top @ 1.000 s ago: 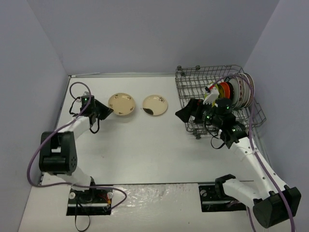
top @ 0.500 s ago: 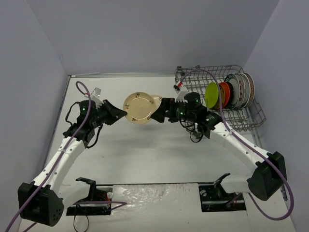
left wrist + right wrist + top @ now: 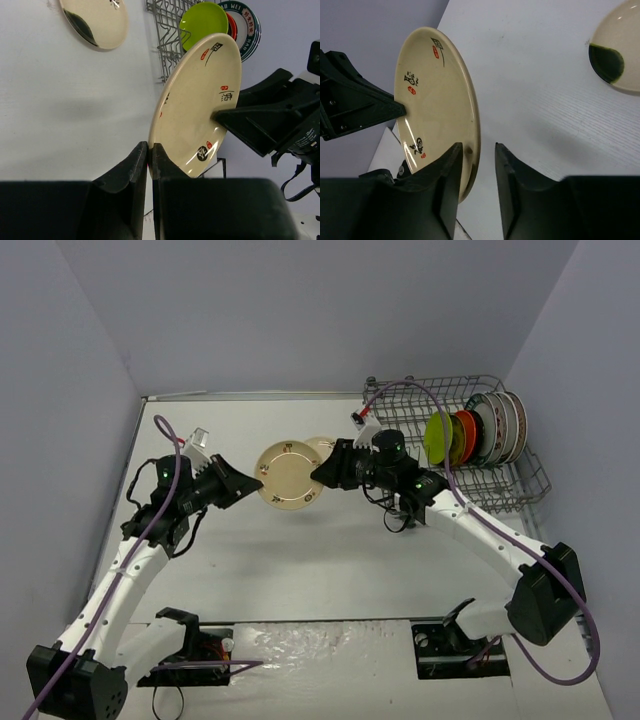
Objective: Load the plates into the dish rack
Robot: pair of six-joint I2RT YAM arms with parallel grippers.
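A cream plate (image 3: 288, 476) with red and black marks hangs tilted above the table between both arms. My left gripper (image 3: 258, 483) is shut on its left rim (image 3: 150, 150). My right gripper (image 3: 318, 475) straddles the opposite rim (image 3: 479, 150): one finger lies against the plate's face (image 3: 435, 100), the other stands a small gap off, so it is open. A second cream plate (image 3: 322, 445) with a dark patch lies flat on the table behind. The dish rack (image 3: 400, 410) at the back right holds upright lime-green (image 3: 437, 438), orange (image 3: 458, 435) and white patterned plates (image 3: 500, 428).
Grey walls close the table on the left, back and right. The rack's near wire wall (image 3: 165, 45) stands just right of the held plate. Both arm bases sit at the table's front edge.
My left arm lifted the cream plate higher and carried it right. My right arm swung from the rack to the plate, and its jaws narrowed around the rim.
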